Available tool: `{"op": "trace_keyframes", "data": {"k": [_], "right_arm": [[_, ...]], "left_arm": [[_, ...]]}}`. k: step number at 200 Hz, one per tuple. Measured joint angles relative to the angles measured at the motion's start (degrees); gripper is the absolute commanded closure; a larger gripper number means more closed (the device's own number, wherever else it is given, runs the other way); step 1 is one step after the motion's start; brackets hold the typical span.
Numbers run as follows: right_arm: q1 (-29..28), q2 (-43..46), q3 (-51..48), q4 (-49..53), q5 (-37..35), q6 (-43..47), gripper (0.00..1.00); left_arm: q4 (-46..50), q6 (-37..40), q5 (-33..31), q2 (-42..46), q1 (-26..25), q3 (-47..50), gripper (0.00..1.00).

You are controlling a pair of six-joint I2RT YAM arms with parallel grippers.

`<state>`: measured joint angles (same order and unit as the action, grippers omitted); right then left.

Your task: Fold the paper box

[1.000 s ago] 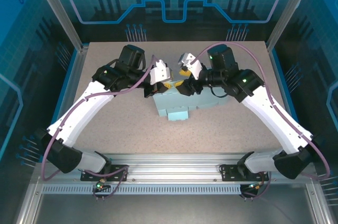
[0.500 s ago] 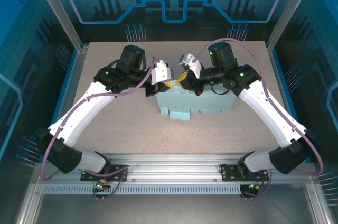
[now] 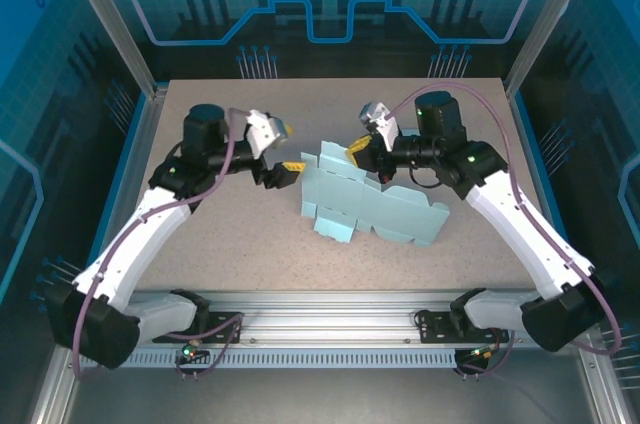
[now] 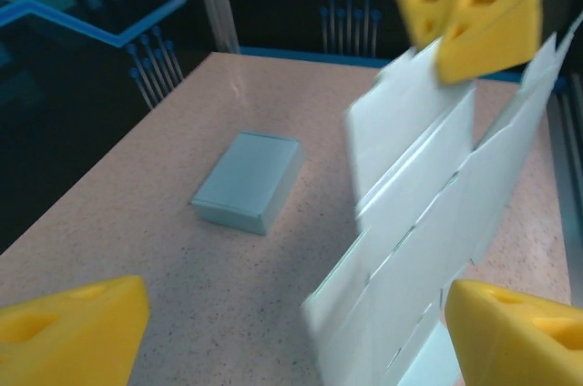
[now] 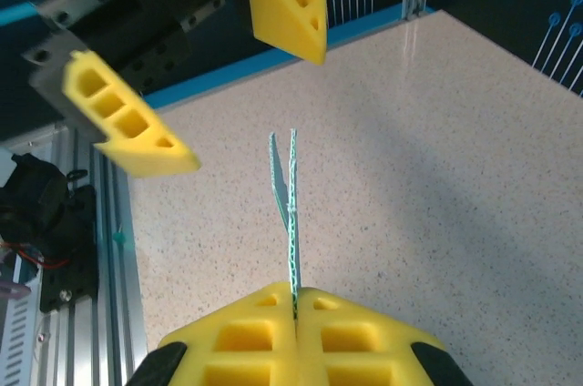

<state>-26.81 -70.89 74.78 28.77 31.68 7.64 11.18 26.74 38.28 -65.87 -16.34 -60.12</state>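
Folding looks barely begun: the paper box [image 3: 375,202], a flat creased blank held up above table centre, is pinched at its twelve o'clock edge by the closed right gripper [image 3: 362,151] — the left gripper [image 3: 288,148] spread open at its ten o'clock — with every panel left to raise.

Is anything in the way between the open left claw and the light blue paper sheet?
Nothing visible does. The open left gripper is right at the edge of the paper box, which the right gripper pinches with shut fingers. In the left wrist view a small closed box lies left of the sheet, off the path.
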Motion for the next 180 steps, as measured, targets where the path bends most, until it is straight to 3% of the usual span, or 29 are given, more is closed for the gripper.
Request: {"op": "trace_keyframes", "data": {"k": [47, 87, 120, 180], "right_arm": [[0.37, 6.91, -3.58, -5.60, -0.11, -4.52, 1.00], [0.37, 9.60, -5.46, -8.52, 0.31, -6.99, 1.00], [0.48, 10.10, -6.19, -9.99, 0.50, -8.33, 1.00], [0.61, 11.50, -6.60, -10.88, 0.48, -9.38, 1.00]], "left_arm": [[-10.12, -5.66, 6.29, 3.13, 1.29, 11.21, 0.19], [-15.63, -8.07, 11.30, -0.15, 1.66, 11.43, 0.22], [-20.59, -10.47, 15.32, -3.65, 2.19, 11.45, 0.31], [-21.55, -11.74, 19.50, -6.64, 2.62, 11.45, 0.41]]}}
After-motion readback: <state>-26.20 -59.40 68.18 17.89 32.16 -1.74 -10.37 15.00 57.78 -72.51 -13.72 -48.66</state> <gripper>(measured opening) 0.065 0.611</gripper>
